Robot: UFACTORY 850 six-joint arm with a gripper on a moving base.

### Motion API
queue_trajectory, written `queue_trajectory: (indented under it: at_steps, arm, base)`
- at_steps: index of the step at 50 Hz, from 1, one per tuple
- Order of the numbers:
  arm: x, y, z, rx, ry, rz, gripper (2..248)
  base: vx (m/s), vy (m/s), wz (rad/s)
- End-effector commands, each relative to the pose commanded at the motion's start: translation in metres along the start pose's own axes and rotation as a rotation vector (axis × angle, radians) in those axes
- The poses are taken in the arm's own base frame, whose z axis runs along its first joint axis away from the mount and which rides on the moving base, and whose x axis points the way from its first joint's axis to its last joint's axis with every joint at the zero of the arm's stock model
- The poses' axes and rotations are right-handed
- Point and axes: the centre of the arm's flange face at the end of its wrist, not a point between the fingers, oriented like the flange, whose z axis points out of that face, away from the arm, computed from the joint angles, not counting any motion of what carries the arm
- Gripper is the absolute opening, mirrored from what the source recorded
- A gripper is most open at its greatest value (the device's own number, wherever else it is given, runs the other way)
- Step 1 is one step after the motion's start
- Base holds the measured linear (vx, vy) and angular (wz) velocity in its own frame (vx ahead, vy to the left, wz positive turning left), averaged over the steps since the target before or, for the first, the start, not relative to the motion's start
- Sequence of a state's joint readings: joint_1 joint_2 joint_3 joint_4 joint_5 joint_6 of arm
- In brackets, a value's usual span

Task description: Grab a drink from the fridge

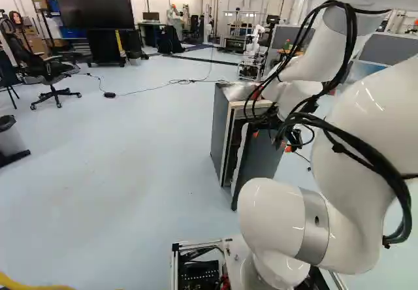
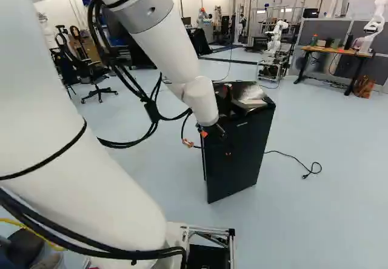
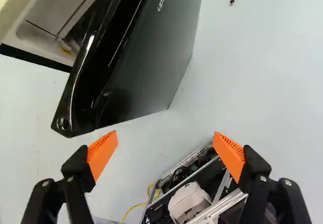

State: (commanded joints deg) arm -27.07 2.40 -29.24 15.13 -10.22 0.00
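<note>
Left base view: fridge (image 1: 221, 130), standing ahead of the arm (image 1: 349, 159), its door (image 1: 261, 159) ajar; opening judged begun, with wider clearance perhaps needed. Right base view: door's dark front shown, the interior hidden; no drink seen in any view, so its place cannot be told, and reaching in, grasping and withdrawal are judged outstanding. Wrist view: gripper (image 3: 165, 134) spread wide beside the door's edge, nothing held, no contact seen at the pads (image 3: 102, 151).

Fridge (image 2: 239, 157) on the floor (image 2: 339, 220), cable (image 2: 293, 157) to its right
</note>
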Motion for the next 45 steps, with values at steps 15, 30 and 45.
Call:
queue_trajectory:
  at_steps: [15, 30, 45]
  arm:
    - [0.006, 0.001, 0.021, -0.013, -0.016, 0.003, 247]
    - [0.014, 0.001, 0.042, -0.025, 0.001, 0.004, 247]
    - [0.022, 0.002, 0.064, -0.037, 0.029, 0.005, 247]
  base:
    - [0.0, 0.0, 0.0]
    - [0.0, 0.0, 0.0]
    - [0.0, 0.0, 0.0]
